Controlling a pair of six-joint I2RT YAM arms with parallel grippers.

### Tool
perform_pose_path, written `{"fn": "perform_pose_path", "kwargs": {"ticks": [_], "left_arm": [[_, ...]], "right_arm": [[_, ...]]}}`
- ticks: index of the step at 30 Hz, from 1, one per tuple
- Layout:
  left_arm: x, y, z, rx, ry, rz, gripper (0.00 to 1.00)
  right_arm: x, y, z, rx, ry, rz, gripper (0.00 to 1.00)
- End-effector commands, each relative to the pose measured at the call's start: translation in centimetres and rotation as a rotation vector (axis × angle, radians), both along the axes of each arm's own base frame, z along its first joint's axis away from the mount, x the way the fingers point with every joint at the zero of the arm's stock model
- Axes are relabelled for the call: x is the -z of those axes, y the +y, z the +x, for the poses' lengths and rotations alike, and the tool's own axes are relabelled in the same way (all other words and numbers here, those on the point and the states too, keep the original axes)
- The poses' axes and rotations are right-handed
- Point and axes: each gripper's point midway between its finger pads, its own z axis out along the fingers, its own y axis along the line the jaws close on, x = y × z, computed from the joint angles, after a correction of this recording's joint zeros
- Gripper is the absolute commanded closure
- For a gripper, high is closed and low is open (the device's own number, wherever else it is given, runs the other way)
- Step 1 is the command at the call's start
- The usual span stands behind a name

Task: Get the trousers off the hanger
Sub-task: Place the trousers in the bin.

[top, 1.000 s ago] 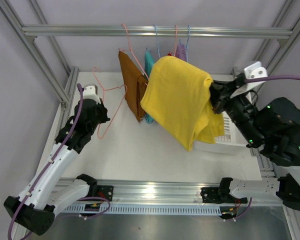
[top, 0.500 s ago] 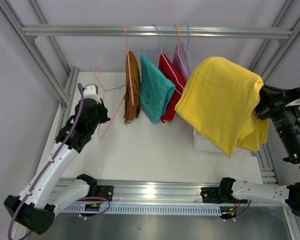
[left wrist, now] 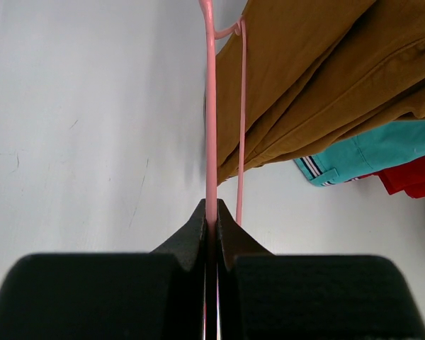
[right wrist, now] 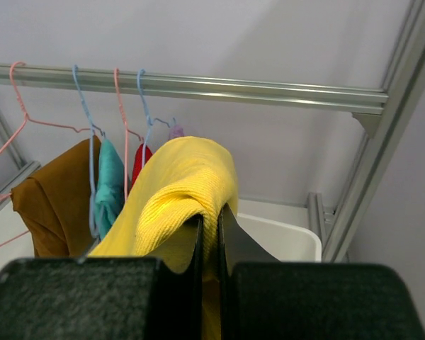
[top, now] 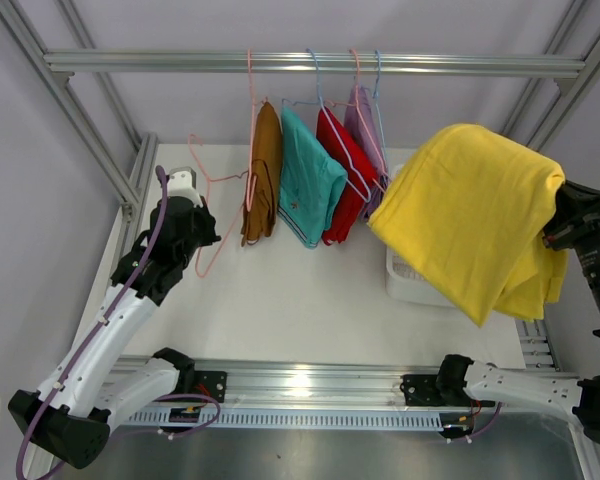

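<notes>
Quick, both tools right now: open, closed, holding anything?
Left tool: closed on the pink hanger.
Right tool: closed on the yellow trousers.

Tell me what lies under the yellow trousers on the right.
A white bin shows below the yellow trousers, only its left end visible. The cloth hides the rest and whatever is inside.

Count by kind
Five trousers: yellow, brown, teal, red, lavender. Five hangers: two pink and two blue on the one rail, a fifth hanger, pink, off it. One bin. Two arms: left, right.
</notes>
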Motion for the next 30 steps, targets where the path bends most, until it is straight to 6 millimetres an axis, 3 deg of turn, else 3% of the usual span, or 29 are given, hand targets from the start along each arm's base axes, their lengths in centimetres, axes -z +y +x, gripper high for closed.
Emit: {"fn": "perform_pose_path", "kwargs": {"ticks": [1, 7, 18, 30], "left_arm": [[-2.3, -0.9, 0.3, 0.039, -0.055, -0.019, 1.0], [-2.2, -0.9, 0.3, 0.044, -0.05, -0.017, 1.0], [-1.9, -1.4, 0.3, 0.06, -0.039, -0.015, 1.0], [-2.0, -2.2, -0.1, 0.085, -0.037, -0.005, 1.0]], "right_arm": [[-3.1, -4.4, -1.9, 0.037, -0.083, 0.169, 1.0], [-2.5, -5.6, -2.5, 0.065, -0.071, 0.165, 1.0], [0.5, -7.7, -3.2, 0.11, -0.034, 0.184, 1.0], [4.6, -8.3, -1.6, 0.302, 0.02, 0.183, 1.0]]}}
